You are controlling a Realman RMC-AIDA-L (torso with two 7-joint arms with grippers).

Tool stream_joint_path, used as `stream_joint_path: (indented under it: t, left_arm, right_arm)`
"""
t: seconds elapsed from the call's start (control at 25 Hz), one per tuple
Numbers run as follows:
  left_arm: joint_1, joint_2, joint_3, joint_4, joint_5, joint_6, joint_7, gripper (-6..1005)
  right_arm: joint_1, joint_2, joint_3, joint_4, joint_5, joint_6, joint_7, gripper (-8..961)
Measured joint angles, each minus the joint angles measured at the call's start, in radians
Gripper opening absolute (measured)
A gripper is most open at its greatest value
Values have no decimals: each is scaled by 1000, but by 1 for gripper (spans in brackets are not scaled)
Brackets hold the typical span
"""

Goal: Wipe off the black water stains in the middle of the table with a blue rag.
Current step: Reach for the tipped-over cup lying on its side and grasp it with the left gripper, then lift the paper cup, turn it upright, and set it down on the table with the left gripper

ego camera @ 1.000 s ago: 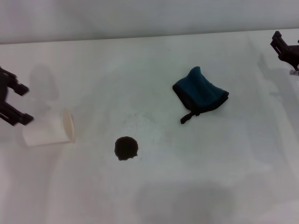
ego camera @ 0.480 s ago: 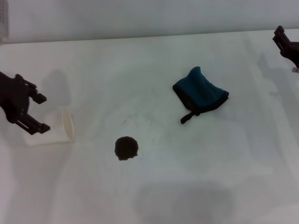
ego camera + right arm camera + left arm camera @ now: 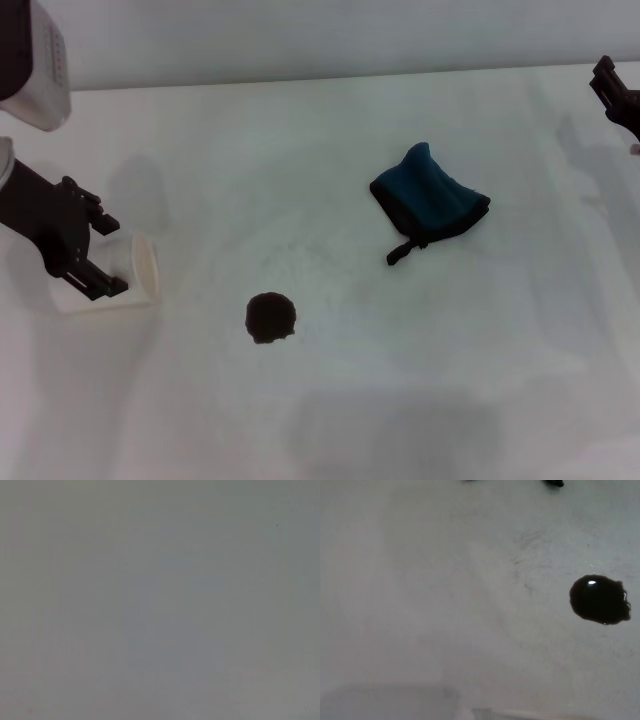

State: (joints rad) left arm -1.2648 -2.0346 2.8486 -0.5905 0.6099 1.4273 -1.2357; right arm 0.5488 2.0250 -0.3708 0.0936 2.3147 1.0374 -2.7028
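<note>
The black water stain (image 3: 270, 318) is a small roundish dark blot on the white table (image 3: 300, 130), left of the middle; it also shows in the left wrist view (image 3: 600, 600), wet and glossy. The blue rag (image 3: 428, 200) lies bunched to the stain's right and farther back, its black loop tab pointing toward the front. My left gripper (image 3: 100, 252) is open at the table's left side, its fingers spread over a white paper cup, well left of the stain. My right gripper (image 3: 620, 98) is at the far right edge, well away from the rag.
The white paper cup (image 3: 130, 272) lies on its side at the left, its mouth toward the stain. The table's back edge meets a grey wall. The right wrist view shows only a plain grey surface.
My left arm has come in from the left edge, and its gripper now stands over the cup. My right gripper has drifted slightly to the right. Rag, stain and cup have not moved.
</note>
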Motion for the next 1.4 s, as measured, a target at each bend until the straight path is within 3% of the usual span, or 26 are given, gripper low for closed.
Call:
stream_joint_path:
  t: [0.28, 1.04, 1.4]
  left_arm:
    - [14, -26, 0, 10, 0, -41, -11, 877]
    - [64, -30, -1, 55, -22, -111, -53, 876]
    - [51, -30, -2, 53, -22, -105, -74, 876]
  right_arm:
    - [-6, -2, 31, -1, 5, -4, 0, 811]
    - [-3, -2, 35, -2, 6, -19, 0, 809]
    - [-3, 0, 35, 0, 8, -38, 0, 808]
